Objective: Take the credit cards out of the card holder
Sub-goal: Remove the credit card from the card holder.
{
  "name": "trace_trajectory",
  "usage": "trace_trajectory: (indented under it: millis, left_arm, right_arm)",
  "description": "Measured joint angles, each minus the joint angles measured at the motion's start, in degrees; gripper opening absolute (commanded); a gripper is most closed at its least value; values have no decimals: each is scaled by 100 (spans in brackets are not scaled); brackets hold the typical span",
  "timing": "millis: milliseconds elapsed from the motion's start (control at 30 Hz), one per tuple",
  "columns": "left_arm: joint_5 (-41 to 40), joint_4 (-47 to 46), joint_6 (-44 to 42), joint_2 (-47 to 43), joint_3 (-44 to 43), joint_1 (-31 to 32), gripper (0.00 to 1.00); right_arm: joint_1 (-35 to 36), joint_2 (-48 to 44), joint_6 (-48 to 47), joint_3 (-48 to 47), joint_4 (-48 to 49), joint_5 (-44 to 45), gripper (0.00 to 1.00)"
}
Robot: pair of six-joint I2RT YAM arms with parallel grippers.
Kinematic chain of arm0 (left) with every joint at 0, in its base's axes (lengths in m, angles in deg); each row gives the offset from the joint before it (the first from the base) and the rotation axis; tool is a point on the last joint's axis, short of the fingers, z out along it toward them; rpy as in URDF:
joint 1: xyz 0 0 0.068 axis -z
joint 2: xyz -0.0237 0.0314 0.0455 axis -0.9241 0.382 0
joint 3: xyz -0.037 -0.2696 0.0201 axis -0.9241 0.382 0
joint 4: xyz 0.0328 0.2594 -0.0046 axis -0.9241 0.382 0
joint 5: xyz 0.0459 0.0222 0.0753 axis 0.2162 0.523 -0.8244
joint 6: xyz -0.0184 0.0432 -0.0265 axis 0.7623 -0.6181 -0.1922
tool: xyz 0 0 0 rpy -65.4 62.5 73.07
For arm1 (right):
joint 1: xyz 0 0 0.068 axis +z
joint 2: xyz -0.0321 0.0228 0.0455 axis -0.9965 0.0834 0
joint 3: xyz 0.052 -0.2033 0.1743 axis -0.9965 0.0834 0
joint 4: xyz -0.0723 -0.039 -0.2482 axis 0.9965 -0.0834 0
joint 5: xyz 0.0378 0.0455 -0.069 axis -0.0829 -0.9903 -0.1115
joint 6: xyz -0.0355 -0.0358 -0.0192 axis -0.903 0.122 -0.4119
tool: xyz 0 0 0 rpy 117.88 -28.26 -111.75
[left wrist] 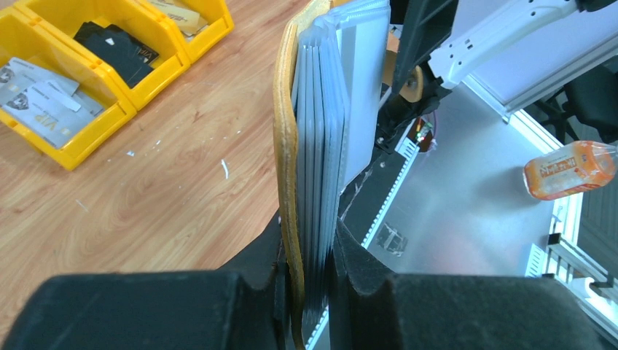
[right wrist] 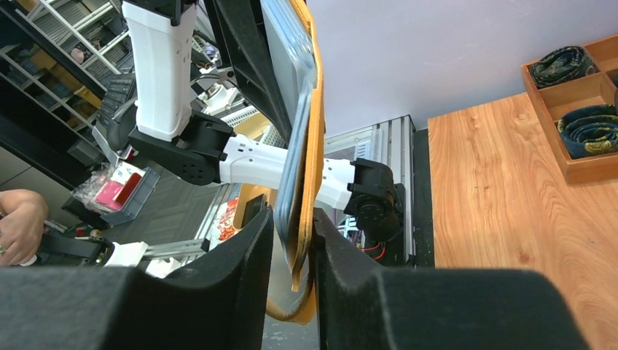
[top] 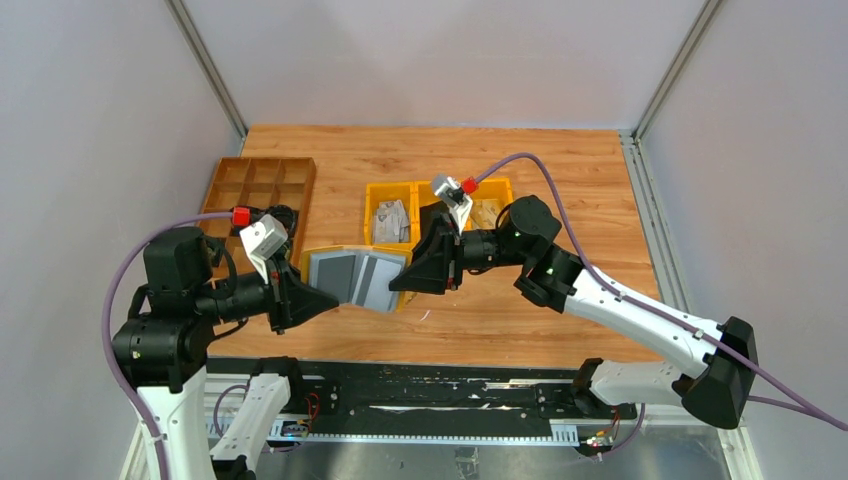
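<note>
Between your two grippers hangs the card holder [top: 355, 278], spread open in the air above the near side of the table [top: 520, 310]. Your left gripper [left wrist: 310, 255] is squeezed narrow on one end of it. The yellow cover and the stack of grey pockets [left wrist: 324, 138] are pinched between its black fingers. Your right gripper [right wrist: 293, 240] is slightly open around the other end, with the yellow edge between its fingers. The grey inside faces up to the top camera. You cannot tell if any card sits in the pockets.

Just behind the holder, yellow bins [top: 368, 212] stand side by side on the wood. Some credit cards [left wrist: 36, 109], grey ones, lie in one bin, and black cards [left wrist: 120, 47] lie in the next. A wooden tray [top: 262, 185] with little boxes sits to the left of the bins.
</note>
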Motion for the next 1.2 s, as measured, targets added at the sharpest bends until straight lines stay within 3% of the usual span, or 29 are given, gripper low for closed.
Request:
trace_trajectory:
  millis: [267, 367, 500, 700, 800, 867, 967, 1200]
  left_arm:
    - [177, -22, 142, 44, -127, 0, 0]
    - [243, -24, 162, 59, -127, 0, 0]
    - [319, -24, 181, 81, -127, 0, 0]
    - [330, -13, 205, 81, -157, 0, 0]
    - [315, -13, 210, 85, -232, 0, 0]
    - [315, -13, 234, 85, -267, 0, 0]
    - [341, -20, 267, 85, -299, 0, 0]
    - [356, -20, 291, 85, -299, 0, 0]
  right_arm:
    - [0, -129, -33, 55, 11, -160, 40]
    - [0, -258, -94, 66, 2, -271, 35]
    - [0, -348, -197, 66, -44, -310, 20]
    - [0, -326, -234, 61, -186, -269, 17]
    - [0, -326, -262, 50, -247, -184, 19]
    - [0, -326, -280, 31, -280, -116, 29]
    - [0, -315, -304, 2, -387, 63, 35]
    - [107, -225, -299, -42, -448, 380, 32]
